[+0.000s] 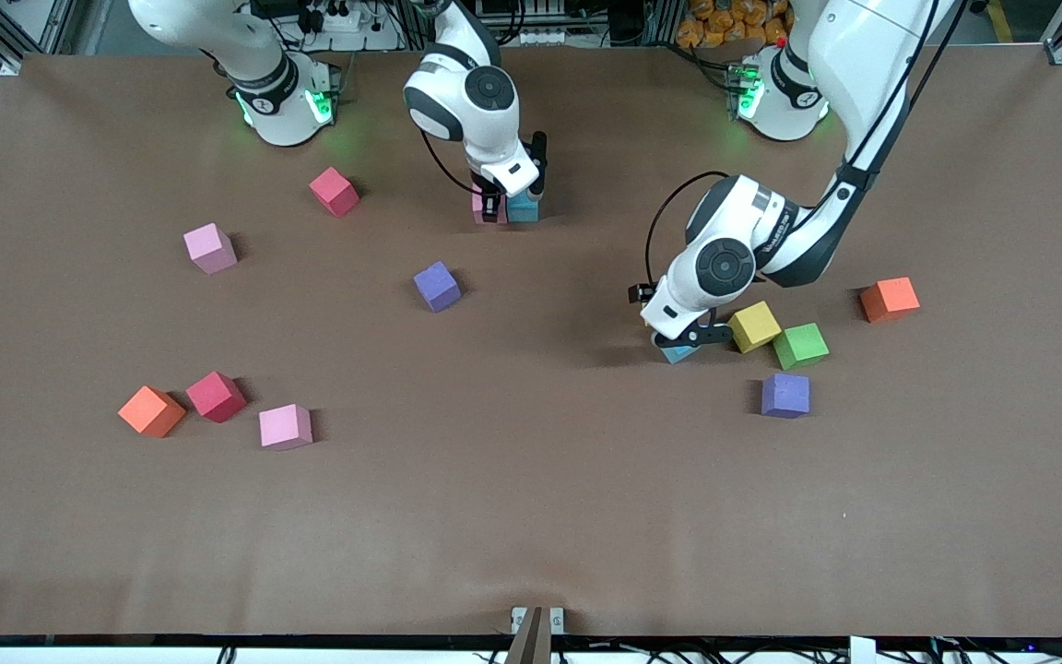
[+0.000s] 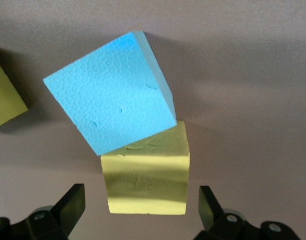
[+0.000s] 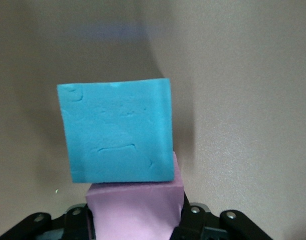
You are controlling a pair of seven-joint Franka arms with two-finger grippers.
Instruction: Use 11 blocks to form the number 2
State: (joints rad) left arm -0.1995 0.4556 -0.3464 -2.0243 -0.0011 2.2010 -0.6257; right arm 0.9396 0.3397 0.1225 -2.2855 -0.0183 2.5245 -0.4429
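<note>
My right gripper [image 1: 491, 210] is opening around a pink block [image 3: 135, 205] that rests on the table in front of the right arm's base. A blue block [image 3: 117, 130] touches this pink block [image 1: 479, 210]. Toward the left arm's end, my left gripper [image 2: 141, 202] hangs low and open. Its fingers [image 2: 72, 205] stand apart on either side of a yellow block [image 2: 145, 182]. A tilted light blue block [image 2: 110, 92] touches that one. In the front view only this light blue block [image 1: 676, 353] peeks out under the left gripper [image 1: 683, 346]. No number 2 is in view.
Beside the left gripper lie loose blocks: yellow [image 1: 754, 326], green [image 1: 800, 346], purple [image 1: 785, 395] and orange [image 1: 889, 299]. Toward the right arm's end lie red [image 1: 334, 191], pink [image 1: 210, 248], orange [image 1: 151, 410], red [image 1: 216, 396] and pink [image 1: 285, 426]. A purple block [image 1: 437, 286] sits mid-table.
</note>
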